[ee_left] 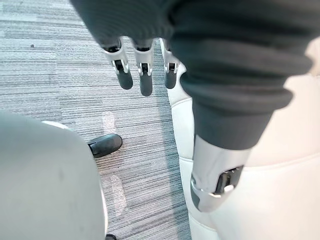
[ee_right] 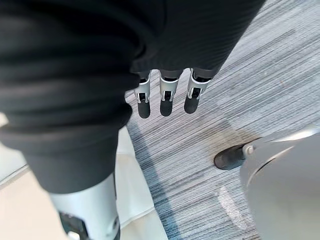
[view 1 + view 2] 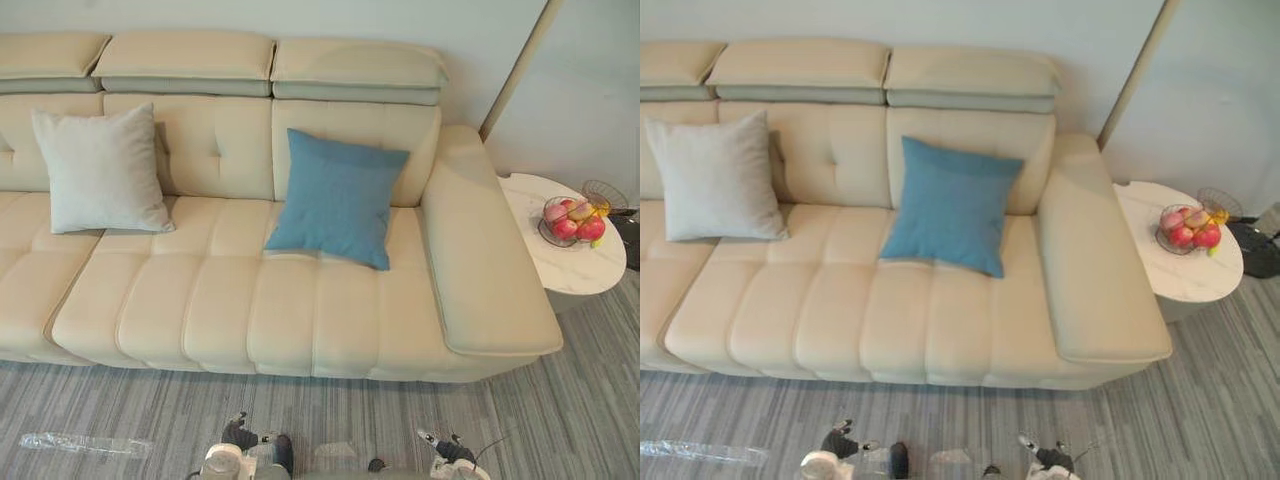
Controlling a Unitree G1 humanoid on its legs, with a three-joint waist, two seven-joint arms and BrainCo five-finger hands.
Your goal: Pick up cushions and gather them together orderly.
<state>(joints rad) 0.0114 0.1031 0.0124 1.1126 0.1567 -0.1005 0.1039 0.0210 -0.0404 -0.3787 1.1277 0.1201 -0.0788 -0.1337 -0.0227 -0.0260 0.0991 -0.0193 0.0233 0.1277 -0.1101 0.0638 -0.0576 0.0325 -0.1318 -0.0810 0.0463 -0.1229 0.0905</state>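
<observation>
Grey striped carpet (image 3: 400, 410) in front of the sofa (image 3: 250, 310); we have both hands low over it, short of the sofa's front edge. Left hand (image 1: 144, 75): fingers straight, hanging down, nothing in it, with the sofa's cream front just beside it. Right hand (image 2: 166, 102): same, fingers straight and loose, empty, over carpet by the sofa's base. Clear plastic strip (image 3: 85, 443) lies on the carpet off the sofa's left front.

On the sofa seat we see two cushions, both propped against the sofa back. Blue cushion (image 3: 338, 198) sits toward the sofa's right arm, tilted, its lower corner out on the seat. Pale grey cushion (image 3: 100, 170) sits toward the sofa's left end. They're well apart, a bare stretch of sofa back between them, and both are well clear of the hands.

Past the sofa's right arm: round white table (image 3: 580, 270) with a wire bowl (image 3: 572, 222) of red and yellow fruit.
</observation>
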